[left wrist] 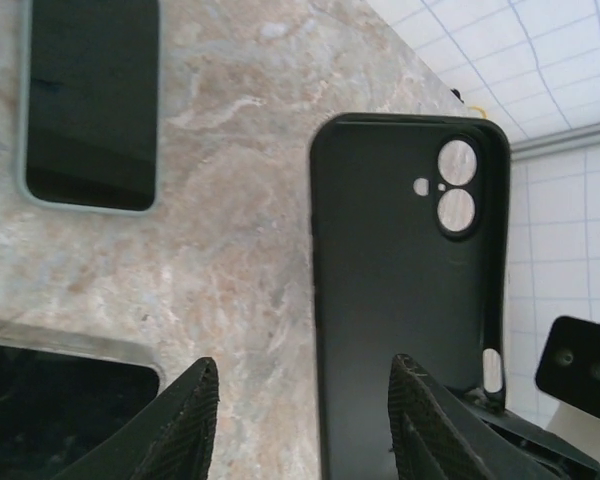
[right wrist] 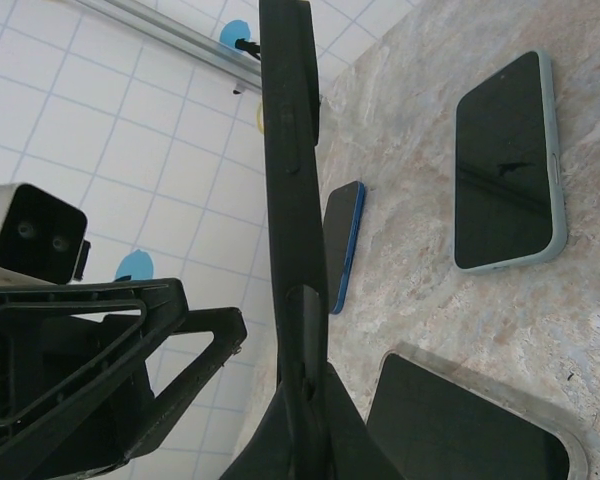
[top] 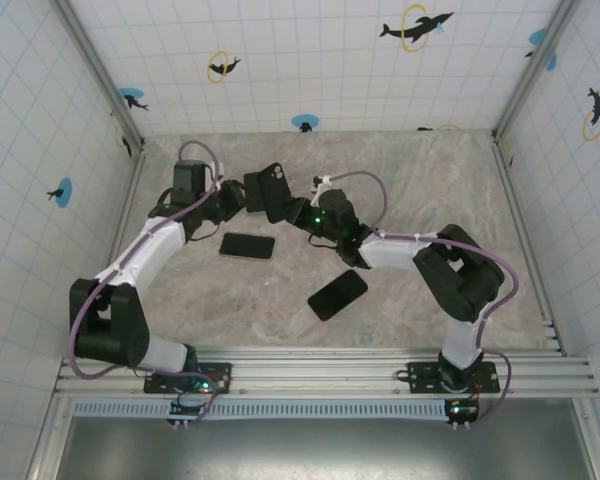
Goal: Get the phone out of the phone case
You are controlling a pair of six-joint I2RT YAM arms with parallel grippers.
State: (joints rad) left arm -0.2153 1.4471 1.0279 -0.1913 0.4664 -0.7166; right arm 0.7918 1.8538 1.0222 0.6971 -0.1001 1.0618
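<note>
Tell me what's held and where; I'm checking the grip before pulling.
The right gripper is shut on the black phone case, pinching its faces near the end opposite the camera cutout. The left gripper is open, holding nothing.

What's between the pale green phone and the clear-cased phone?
Only bare marble tabletop lies between the pale green phone and the clear-cased phone, in the left wrist view.

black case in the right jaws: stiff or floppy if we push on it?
Probably flexible: the black case looks thin edge-on in the right wrist view, with open camera cutouts. Clamped at one end by the jaws of the right gripper, its free end may bend away; the matte finish should limit slipping.
</note>
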